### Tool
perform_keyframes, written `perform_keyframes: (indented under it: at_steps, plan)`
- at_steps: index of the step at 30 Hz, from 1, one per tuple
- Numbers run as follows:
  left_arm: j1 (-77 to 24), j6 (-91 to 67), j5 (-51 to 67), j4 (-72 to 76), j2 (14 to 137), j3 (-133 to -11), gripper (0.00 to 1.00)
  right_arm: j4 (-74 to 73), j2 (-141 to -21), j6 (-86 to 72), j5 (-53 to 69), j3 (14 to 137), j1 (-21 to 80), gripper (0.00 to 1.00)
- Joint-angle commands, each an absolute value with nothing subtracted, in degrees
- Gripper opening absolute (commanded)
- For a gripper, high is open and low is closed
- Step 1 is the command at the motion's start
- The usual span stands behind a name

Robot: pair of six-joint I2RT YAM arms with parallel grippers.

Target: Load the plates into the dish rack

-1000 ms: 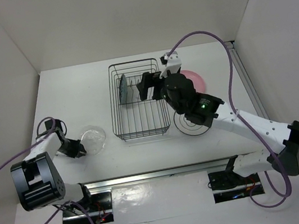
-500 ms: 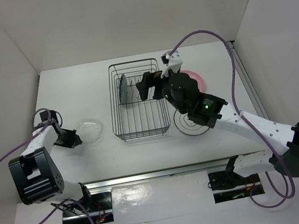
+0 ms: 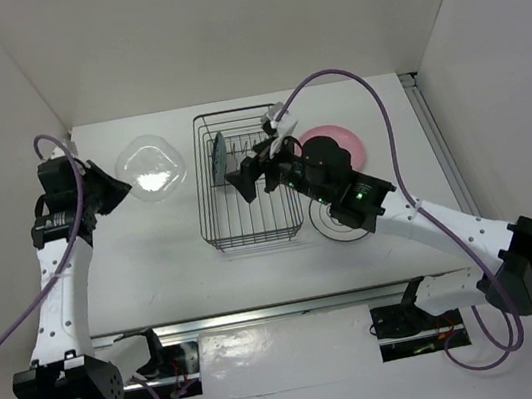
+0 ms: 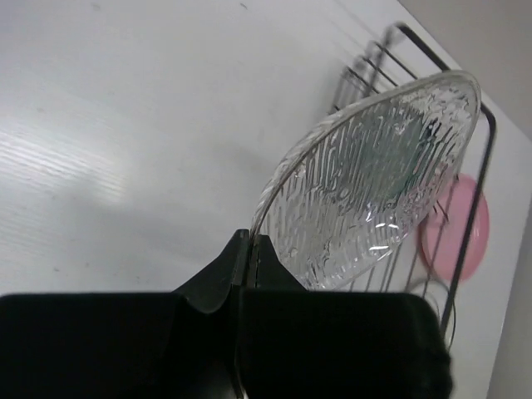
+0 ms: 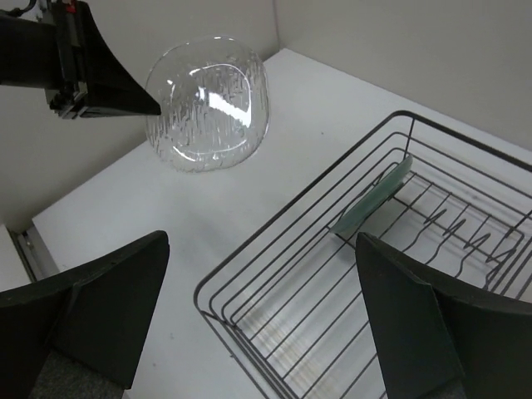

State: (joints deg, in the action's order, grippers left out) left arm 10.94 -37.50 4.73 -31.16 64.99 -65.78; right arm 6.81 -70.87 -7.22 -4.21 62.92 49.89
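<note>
One clear glass plate [image 3: 151, 167] was gripped by its rim in the closed left hand [image 4: 249, 253], aloft left of the dark wire dish rack [image 3: 249, 217]; passing it to the right hand was called for next. The right hand [image 5: 262, 324] was held wide, empty.

The left gripper [image 3: 121, 188], which had been low at the near left beside the clear glass plate [image 3: 151, 169], closed its jaws on the plate's left rim. The left arm then rose and swung toward the far left. The plate left its spot flat on the table [image 3: 155, 268] near the rack's near-left corner. It ended up lifted off the surface, tilted on edge, and held out to the left of the dish rack [image 3: 249, 217], level with its far end. The right gripper [image 3: 254, 166] shifted a little leftward and nearer over the rack and turned to face the raised plate. That move uncovered more of the pink plate [image 3: 343, 145].
</note>
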Motion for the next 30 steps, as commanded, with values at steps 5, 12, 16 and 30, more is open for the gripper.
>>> perform_keyframes:
  at_steps: [5, 12, 16, 30]
  plan:
    - [6.69, -31.55, 28.46, -21.72, 62.84, -61.0, 0.0, 3.52, -80.06, 3.42, -1.07, 75.93, 50.27, 0.95]
    - [2.2, -29.88, 32.42, -20.57, 60.83, -59.85, 0.0, 2.72, -85.78, 3.96, -3.43, 80.16, 50.27, 0.95]
    - [1.49, -29.88, 32.96, -19.69, 60.12, -59.33, 0.0, 2.2, -87.89, 3.34, -3.43, 80.77, 50.27, 0.84]
    - [0.97, -29.88, 31.9, -19.16, 59.59, -59.33, 0.0, 2.72, -88.6, 1.76, -4.13, 80.77, 49.75, 0.28]
